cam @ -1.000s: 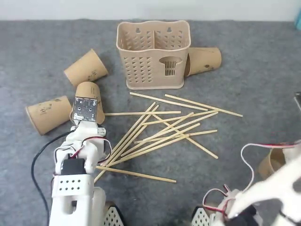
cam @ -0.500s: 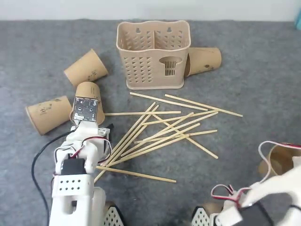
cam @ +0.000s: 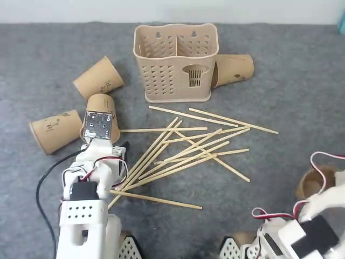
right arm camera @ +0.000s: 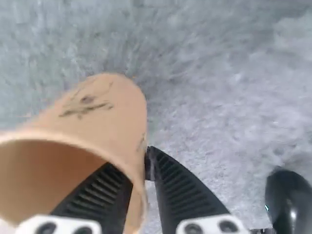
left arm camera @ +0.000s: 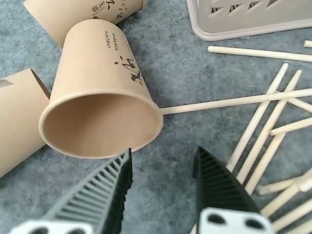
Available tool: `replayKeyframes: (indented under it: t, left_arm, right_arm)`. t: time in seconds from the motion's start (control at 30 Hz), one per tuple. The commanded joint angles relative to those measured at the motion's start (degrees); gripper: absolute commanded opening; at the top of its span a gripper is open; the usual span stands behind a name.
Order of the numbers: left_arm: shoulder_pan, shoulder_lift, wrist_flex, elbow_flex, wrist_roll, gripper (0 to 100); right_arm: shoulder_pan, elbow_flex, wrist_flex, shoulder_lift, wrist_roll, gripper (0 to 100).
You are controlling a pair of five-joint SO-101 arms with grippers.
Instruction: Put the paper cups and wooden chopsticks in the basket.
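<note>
Looks barely begun: nothing in basket (cam: 175, 81), cups (cam: 98, 78) and chopsticks (cam: 161, 129) on surface (cam: 291, 81). Clamps right claw (right arm camera: 141, 163) on one cup (right arm camera: 87, 107); holds left claw (left arm camera: 163, 152) apart before another.

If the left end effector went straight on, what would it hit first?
Probably the rim of the paper cup lying on its side ahead, or the grey mat beside it; depth unclear.

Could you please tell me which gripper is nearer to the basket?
Left. The left gripper is open beside a tipped cup, front-left of the basket; the right gripper, clamped on a paper cup, is much farther off to the near right.
</note>
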Motion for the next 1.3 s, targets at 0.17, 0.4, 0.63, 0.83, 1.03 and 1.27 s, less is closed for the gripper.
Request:
replayKeyframes:
  t: [0.17,0.4,0.63,0.83,1.03,1.27]
  left_arm:
    - [0.3,-1.5,-1.8,0.1,0.0,19]
    - [0.3,-1.5,-1.8,0.1,0.0,19]
    - [0.3,-1.5,-1.9,0.1,0.0,19]
    - [0.3,-1.5,-2.9,0.5,0.1,19]
    - [0.3,-1.5,-3.0,0.5,0.0,19]
    - [0.3,-1.5,-3.0,0.5,-0.1,19]
  right_arm:
    - [-7.9,-26.5,19.6,0.0,-5.3,0.8]
    - [-19.3,-44.2,22.8,0.0,-18.2,0.7]
    - [-34.9,-48.4,22.4,0.0,-32.4,0.7]
    - [-48.9,-48.5,13.7,0.0,-46.4,0.7]
    - [-56.9,-48.5,1.3,0.1,-52.5,0.7]
    - [-63.9,-48.5,-11.3,2.2,-53.2,0.7]
